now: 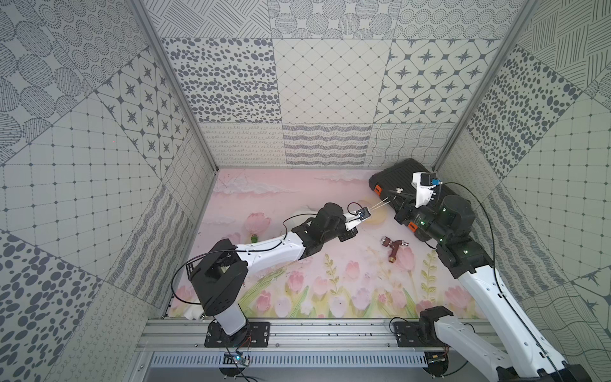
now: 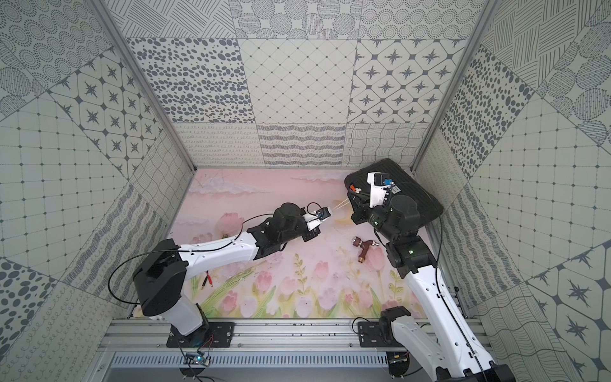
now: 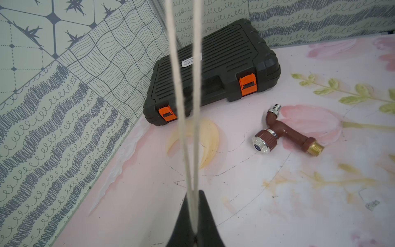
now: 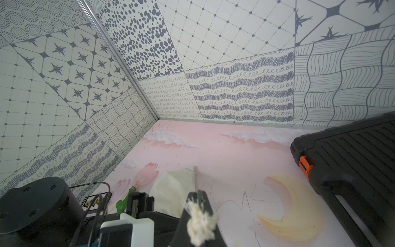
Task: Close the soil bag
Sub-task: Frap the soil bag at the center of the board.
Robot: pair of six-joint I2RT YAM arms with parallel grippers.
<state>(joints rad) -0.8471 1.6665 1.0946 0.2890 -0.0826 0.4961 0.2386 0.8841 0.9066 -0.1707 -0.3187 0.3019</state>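
Cinching the soft cream-white cloth drawstring soil bag [image 4: 168,188]: cord-pull step in hand.
The bag lies mid-table toward the far edge, mostly hidden behind the left arm in both top views. The left gripper [image 3: 195,205] has its jaws together, clamped on the two thin white cords [image 3: 179,85]. The right gripper [image 4: 198,198] is clamped on the frayed cord end [image 4: 201,226], by the black ribbed hard case [image 3: 224,64] in the far right corner. The cords run straight and taut between the grippers. Can't tell if the neck is drawn shut. Next, probably: pull the cords away from the neck without dragging the light pouch along.
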